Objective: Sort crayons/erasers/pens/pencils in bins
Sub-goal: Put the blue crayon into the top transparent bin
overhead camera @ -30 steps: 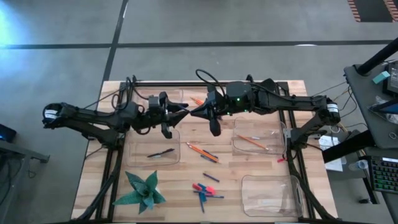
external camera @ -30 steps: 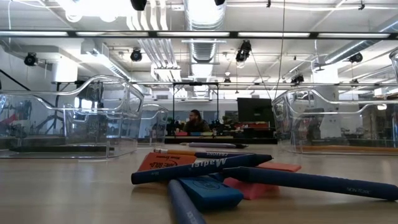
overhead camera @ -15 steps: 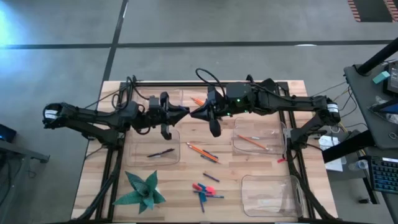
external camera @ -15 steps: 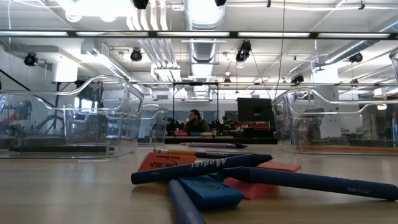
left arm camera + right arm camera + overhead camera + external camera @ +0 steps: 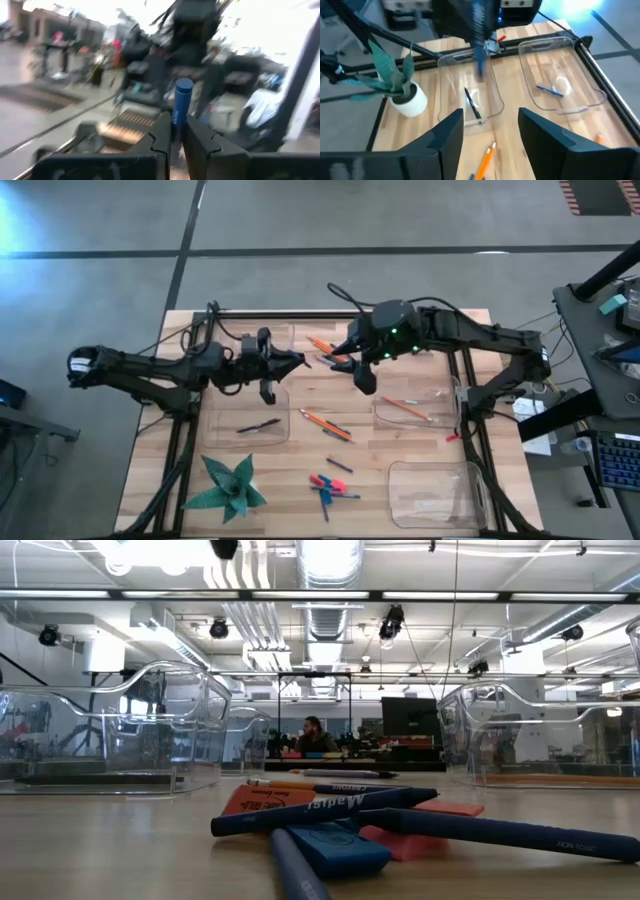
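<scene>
Left wrist view: left gripper (image 5: 177, 131) pinching 1 upright blue pen (image 5: 182, 102), cylindrical, flat-capped; right gripper (image 5: 489, 131) spread.

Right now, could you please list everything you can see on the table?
bins: four, clear, two on the table's left half, two on its right
pencils: at least four, orange; two loose mid-table, one in a right bin, one near the far edge
erasers: about three, blue and pink-red, near-centre pile
blue sticks: several, same pile
black pen: one, in a left bin
plant: one, green, near-left corner
left gripper: jaws shut on a blue pen, above the far middle
right gripper: jaws open, beside it
</scene>
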Tool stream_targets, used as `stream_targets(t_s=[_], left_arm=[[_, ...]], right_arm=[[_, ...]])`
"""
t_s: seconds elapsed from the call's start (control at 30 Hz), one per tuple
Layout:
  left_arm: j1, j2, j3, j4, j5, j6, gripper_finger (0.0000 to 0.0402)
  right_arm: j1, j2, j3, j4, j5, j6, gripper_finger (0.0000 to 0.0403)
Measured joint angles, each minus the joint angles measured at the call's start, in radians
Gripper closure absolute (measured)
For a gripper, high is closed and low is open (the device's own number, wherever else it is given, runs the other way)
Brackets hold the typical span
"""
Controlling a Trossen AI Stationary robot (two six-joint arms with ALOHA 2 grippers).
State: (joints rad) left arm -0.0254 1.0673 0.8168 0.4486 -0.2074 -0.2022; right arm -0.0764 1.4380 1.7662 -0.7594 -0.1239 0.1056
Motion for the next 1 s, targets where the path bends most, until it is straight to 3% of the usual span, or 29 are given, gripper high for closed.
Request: stream_targets(t_s=[0.17, 0.37, 0.47, 0.7, 1.0], left_arm=[[0.106, -0.01, 0.0, -0.231, -0.006, -0.039, 0.0388], [0.263, 0.008, -0.004, -0.578, -0.01, -0.153, 0.0388], [0.322, 0.047, -0.007, -0.72, -0.01, -0.189, 0.0388], [0.433, 0.169, -0.006, -0.846, -0.022, -0.211, 0.0388], [0.502, 0.292, -0.006, -0.915, -0.027, -0.21, 0.0388]], right_arm=[[0.002, 0.0, 0.011, -0.071, 0.088, -0.013, 0.022], [0.0, 0.009, -0.059, -0.124, 0.424, 0.0, 0.023], [-0.02, 0.022, -0.125, -0.118, 0.515, 0.059, 0.0235], [-0.12, 0.114, -0.252, -0.053, 0.513, 0.169, 0.025], [-0.259, 0.329, -0.254, -0.011, 0.462, 0.242, 0.0253]])
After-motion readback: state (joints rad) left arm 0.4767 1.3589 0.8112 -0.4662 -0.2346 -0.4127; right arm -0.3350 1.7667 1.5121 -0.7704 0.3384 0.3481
